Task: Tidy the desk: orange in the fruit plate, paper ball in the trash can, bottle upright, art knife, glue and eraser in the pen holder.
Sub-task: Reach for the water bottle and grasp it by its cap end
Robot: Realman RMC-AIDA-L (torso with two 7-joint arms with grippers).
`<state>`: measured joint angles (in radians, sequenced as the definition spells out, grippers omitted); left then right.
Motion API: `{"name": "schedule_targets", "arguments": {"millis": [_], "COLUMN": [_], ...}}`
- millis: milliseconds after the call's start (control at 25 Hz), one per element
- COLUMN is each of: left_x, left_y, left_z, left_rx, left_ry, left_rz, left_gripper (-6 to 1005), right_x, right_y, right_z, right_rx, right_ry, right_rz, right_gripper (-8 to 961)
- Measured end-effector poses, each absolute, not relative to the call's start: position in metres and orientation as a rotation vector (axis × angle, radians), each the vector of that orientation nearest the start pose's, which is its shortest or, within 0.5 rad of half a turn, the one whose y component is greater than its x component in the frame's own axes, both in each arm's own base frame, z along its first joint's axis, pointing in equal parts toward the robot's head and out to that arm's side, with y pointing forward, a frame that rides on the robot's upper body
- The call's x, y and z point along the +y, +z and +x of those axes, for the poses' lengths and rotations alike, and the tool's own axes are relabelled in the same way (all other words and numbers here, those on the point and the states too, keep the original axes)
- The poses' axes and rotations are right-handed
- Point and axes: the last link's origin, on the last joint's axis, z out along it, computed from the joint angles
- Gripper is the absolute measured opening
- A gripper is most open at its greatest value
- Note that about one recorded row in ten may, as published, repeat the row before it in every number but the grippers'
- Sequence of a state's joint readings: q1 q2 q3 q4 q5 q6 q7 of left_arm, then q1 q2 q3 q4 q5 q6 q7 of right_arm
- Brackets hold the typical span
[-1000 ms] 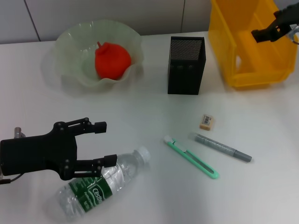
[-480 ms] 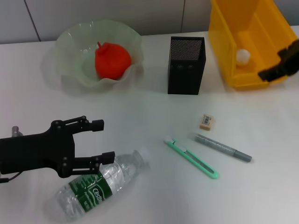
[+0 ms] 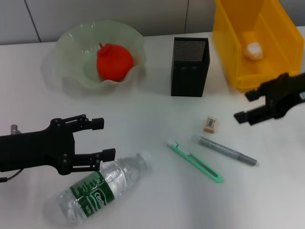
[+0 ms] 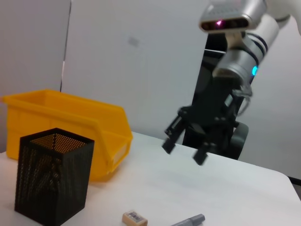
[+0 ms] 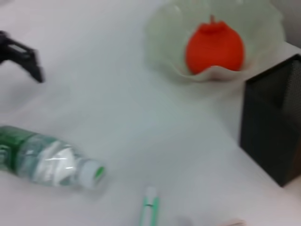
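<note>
The orange (image 3: 114, 62) lies in the pale green fruit plate (image 3: 71, 43). The paper ball (image 3: 253, 49) lies in the yellow bin (image 3: 281, 71). The clear bottle (image 3: 100, 188) with a green label lies on its side at the front left. My left gripper (image 3: 102, 138) is open and empty, just above and beside the bottle's neck. The eraser (image 3: 211, 124), grey glue pen (image 3: 227, 150) and green art knife (image 3: 195, 161) lie on the table in front of the black mesh pen holder (image 3: 189, 67). My right gripper (image 3: 245, 106) is open and empty, right of the eraser.
The left wrist view shows the pen holder (image 4: 51, 181), yellow bin (image 4: 70, 125), eraser (image 4: 134, 218) and the right gripper (image 4: 186, 146). The right wrist view shows the orange (image 5: 215, 47), bottle (image 5: 47, 157), art knife (image 5: 149, 207) and left gripper (image 5: 23, 54).
My right gripper has come from over the yellow bin to above the table near the eraser; the paper ball now lies in the bin. My left gripper has drawn slightly left.
</note>
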<state>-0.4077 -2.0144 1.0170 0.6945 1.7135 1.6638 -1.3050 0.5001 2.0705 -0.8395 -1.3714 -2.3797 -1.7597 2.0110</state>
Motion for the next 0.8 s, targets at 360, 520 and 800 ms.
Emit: {"name": "schedule_targets", "arguments": {"millis": [360,520,800], "left_x": [0.306,0.315,0.331], "left_y": [0.009,0.017,0.022], "left_z": [-0.256,-0.246,-0.204], "left_rx": [-0.572,-0.641,-0.723], "left_ry": [-0.745,-0.651,-0.294], "left_rz": [-2.877,-2.906,-2.924], "left_gripper": [844,844,845], "right_x": [0.293,0.271,0.250], "right_y": [0.069,0.078,0.084], "right_z": [0.269,0.276,0.292], "right_rx": [0.550,0.449,0.451], "right_ry": [0.231,0.397,0.433], "right_rz": [-2.872,-2.887,-2.858], "right_gripper": [749,749,749]}}
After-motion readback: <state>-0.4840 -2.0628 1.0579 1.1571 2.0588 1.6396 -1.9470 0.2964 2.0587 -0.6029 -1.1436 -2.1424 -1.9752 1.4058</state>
